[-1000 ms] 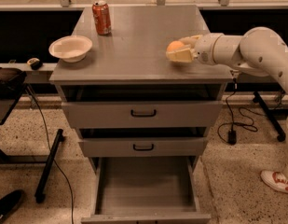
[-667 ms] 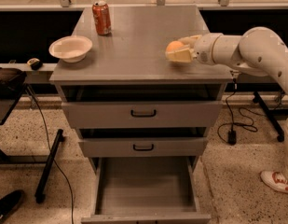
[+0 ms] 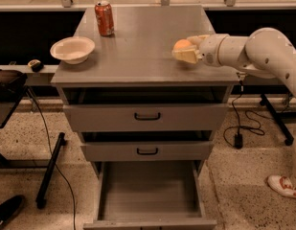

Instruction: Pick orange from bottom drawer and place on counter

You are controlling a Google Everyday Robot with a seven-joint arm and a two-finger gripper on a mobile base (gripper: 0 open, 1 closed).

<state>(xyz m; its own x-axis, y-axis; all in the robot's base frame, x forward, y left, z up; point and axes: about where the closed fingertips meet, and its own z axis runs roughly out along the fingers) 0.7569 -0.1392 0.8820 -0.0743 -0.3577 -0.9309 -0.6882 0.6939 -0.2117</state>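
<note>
Here we go: white arm in from right. gripper (image 3: 183, 48) low over flat grey square tabletop (image 3: 138, 47), by right edge, nearer front-right corner. Pale fingers (image 3: 187, 56) opening around small round orange fruit (image 3: 182, 43). Below, deep grey bottom drawer (image 3: 148, 186) pulled open. red soda can (image 3: 104, 18) near back-left corner; white bowl (image 3: 72, 49) at left edge.

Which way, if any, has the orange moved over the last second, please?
No. The orange stays in the gripper over the counter's right edge, just as far from the can as before.
</note>
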